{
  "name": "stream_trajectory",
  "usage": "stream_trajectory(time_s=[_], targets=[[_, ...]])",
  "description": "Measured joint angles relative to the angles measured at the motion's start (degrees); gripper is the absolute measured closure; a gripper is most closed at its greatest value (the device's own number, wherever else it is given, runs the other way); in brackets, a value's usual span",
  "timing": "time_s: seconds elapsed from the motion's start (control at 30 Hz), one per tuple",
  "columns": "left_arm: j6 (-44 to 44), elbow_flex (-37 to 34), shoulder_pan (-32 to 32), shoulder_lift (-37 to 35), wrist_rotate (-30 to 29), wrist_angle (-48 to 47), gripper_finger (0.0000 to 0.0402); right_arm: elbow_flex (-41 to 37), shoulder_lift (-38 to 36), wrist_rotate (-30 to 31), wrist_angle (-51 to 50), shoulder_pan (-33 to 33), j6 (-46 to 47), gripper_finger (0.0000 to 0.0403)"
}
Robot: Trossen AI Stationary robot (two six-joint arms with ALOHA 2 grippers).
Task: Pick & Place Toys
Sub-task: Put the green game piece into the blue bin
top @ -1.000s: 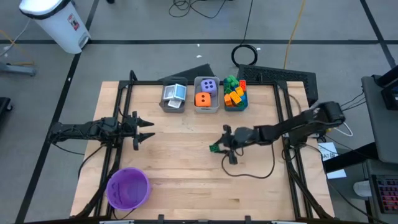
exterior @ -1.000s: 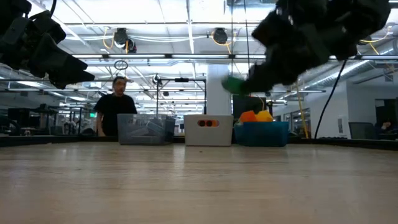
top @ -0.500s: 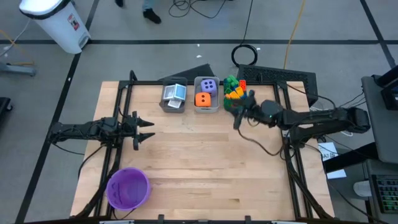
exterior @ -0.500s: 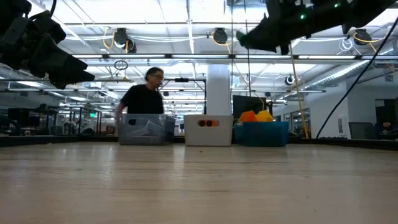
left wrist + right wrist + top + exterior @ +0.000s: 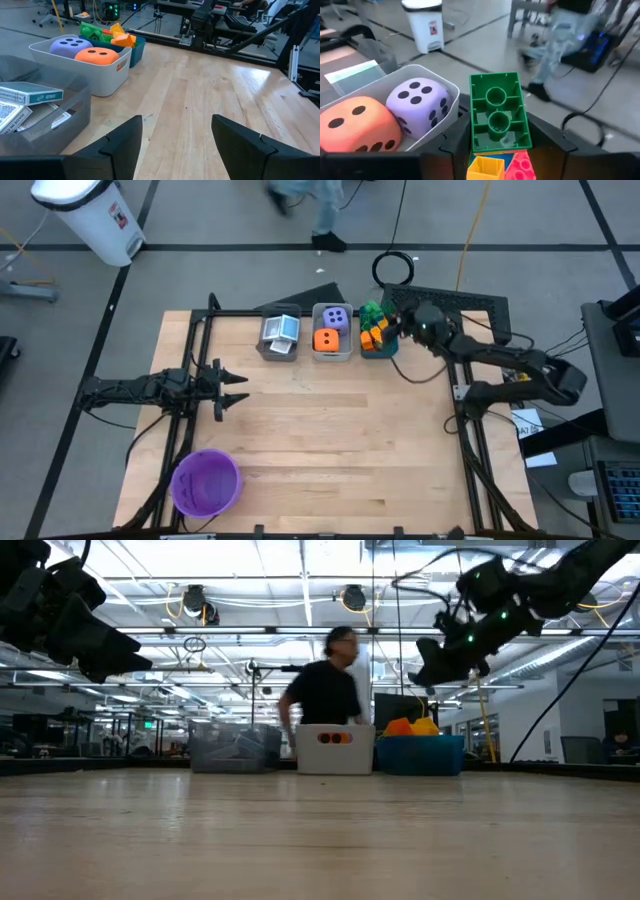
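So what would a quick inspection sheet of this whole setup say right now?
Surface: wooden table, mostly bare.
Job's things: cards in the clear bin; purple die and orange die in the grey bin; bricks in the blue bin.
Clutter: purple bowl at the near left.
Grippers: right gripper holds a green brick above the blue bin; left gripper open, empty, waiting.
Cables: coil on the floor.
Surroundings: person walking behind; white waste bin.

Bright overhead ceiling lights [image 5: 345, 598], soft shadows; walking person [image 5: 325, 690] motion-blurred, rest sharp.
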Motion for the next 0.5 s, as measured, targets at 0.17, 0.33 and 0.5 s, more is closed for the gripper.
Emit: stream_trajectory(time_s=[0.17, 0.33, 0.5], targets=[[0.0, 0.02, 0.0, 0.0, 0.0, 0.0, 0.0156, 0.0, 7.26, -9.23, 4.82, -5.49, 4.07, 0.0245], [0.0, 0.0, -0.02, 0.0, 0.0, 0.0, 0.0156, 0.0, 14.52, -10.68, 11.39, -5.72, 1.28, 0.0251], [0.0, 0.02, 0.0, 0.0, 0.0, 0.0, 0.0156, 0.02, 19.4, -10.64, 15.02, -5.73, -0.24, 0.0245]])
